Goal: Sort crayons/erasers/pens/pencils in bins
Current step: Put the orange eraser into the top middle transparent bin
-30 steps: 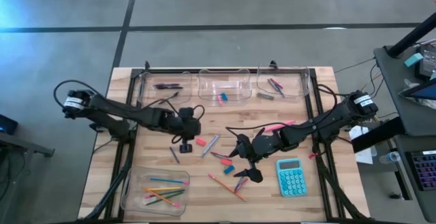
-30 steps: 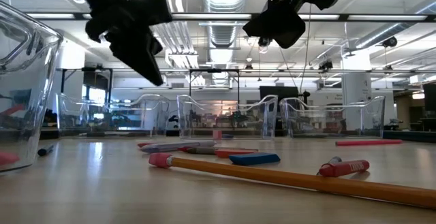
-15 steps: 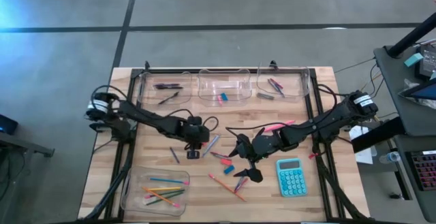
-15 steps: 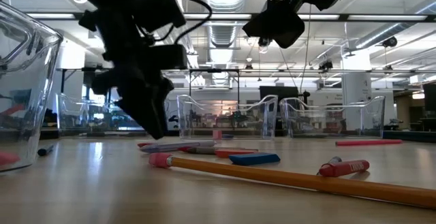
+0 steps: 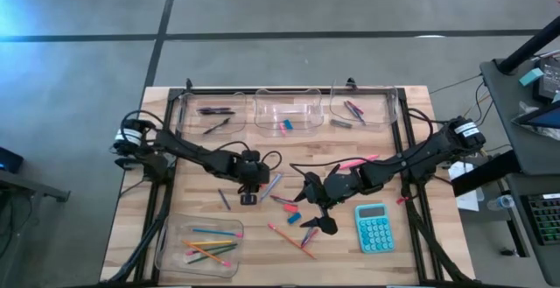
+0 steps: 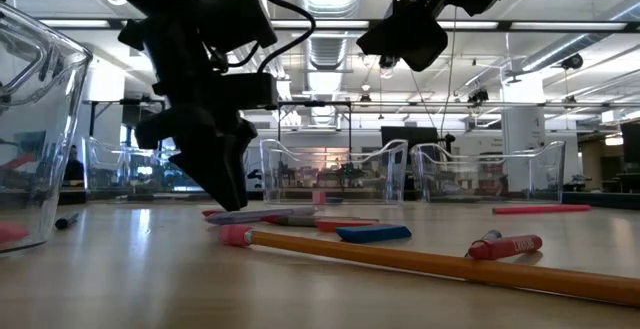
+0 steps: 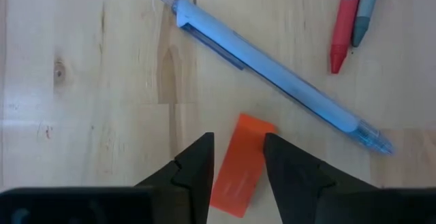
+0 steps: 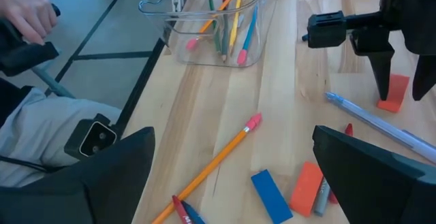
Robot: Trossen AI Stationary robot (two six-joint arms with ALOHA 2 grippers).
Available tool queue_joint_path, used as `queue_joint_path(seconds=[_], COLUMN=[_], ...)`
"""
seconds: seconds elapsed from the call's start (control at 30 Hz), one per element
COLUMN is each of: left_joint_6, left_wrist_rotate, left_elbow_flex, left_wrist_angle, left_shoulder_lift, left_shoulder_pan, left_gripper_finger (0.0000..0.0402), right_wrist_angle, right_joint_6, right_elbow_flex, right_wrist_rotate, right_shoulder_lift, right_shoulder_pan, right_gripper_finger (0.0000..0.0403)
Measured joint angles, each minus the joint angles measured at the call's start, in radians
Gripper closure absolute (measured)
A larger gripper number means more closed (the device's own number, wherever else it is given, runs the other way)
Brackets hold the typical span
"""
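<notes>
Now our left gripper's (image 7: 236,157) fingers (image 7: 197,166) stand apart astride the pink eraser (image 7: 240,164) lying flat mid-table (image 5: 350,235), not yet clamped. Judging it light, stiff, slightly grippy; pinch its long sides. Light blue pen (image 7: 272,74) just beyond. Right gripper (image 5: 318,209) waits wide open nearby.

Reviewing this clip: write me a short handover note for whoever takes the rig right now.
Left gripper: open, fingers down either side of an orange-pink eraser mid-table, not gripped yet.
Right gripper: open, empty, hovering beside the calculator.
Done: pens, erasers and crayons in the three far bins; pencils in the near bin.
Left: that eraser, a light-blue pen, a long pencil, more erasers and crayons loose mid-table.
</notes>
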Motion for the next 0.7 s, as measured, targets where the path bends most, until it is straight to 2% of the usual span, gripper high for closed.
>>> queue_joint_path(seconds=[0.27, 0.7], left_joint_6=[-0.002, -0.004], left_wrist_rotate=[0.048, 0.043], left_elbow_flex=[-0.016, -0.016], left_wrist_angle=[-0.009, -0.019], left_shoulder_lift=[0.002, 0.003], left_shoulder_pan=[0.000, -0.011], left_gripper_finger=[0.0285, 0.0289], right_wrist_angle=[0.000, 0.000], right_joint_6=[0.006, 0.006], right_elbow_flex=[0.000, -0.003], right_wrist_rotate=[0.000, 0.000], right_shoulder_lift=[0.000, 0.000], right_shoulder_pan=[0.000, 0.000], right_gripper_finger=[0.0019, 0.0019])
